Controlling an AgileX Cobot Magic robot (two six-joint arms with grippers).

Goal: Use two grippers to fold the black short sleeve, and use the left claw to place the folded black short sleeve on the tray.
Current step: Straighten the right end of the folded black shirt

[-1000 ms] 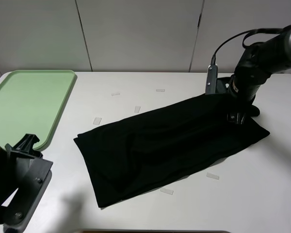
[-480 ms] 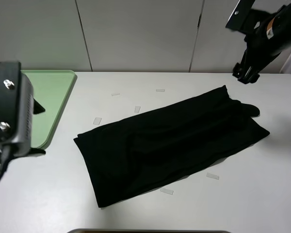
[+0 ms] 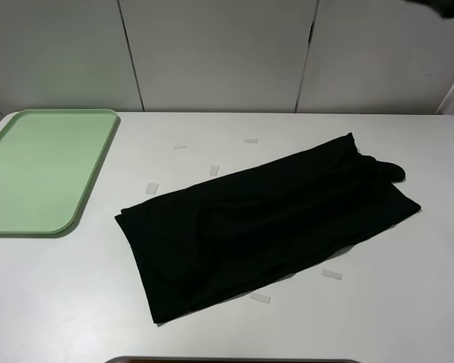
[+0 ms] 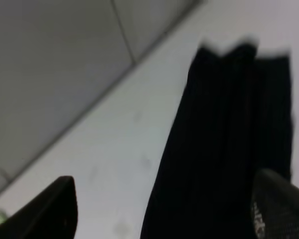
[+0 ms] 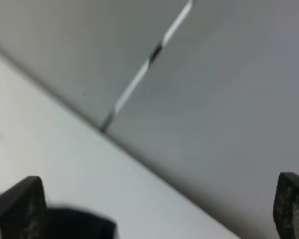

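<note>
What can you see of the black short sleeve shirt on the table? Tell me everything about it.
The black short sleeve is plain, soft matte fabric, no print, folded into a long creased band. It lies flat and diagonal on the white table, near end front left, far end back right, where a small lobe of cloth sticks out. Nothing holds it, and it lies apart from the green tray.

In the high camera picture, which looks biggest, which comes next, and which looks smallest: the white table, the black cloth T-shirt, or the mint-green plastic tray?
Largest: white table.
Next: black cloth T-shirt.
Smallest: mint-green plastic tray, though the picture's edge cuts off a little of it.
</note>
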